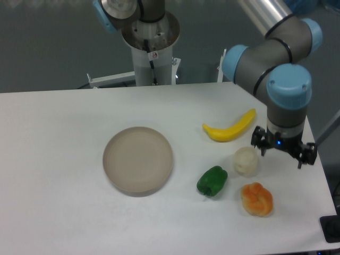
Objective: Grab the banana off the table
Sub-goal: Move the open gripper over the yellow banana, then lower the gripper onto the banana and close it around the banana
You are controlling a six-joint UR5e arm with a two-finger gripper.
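White table fills the view — the banana lies free toward its right edge. Near that edge the gripper hangs spread wide and empty, just beside a white round item.

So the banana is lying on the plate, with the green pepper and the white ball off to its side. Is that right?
Not quite. The fixed camera shows the banana lying on the bare table, apart from the plate, which holds nothing. The green pepper and white ball are indeed near the banana.
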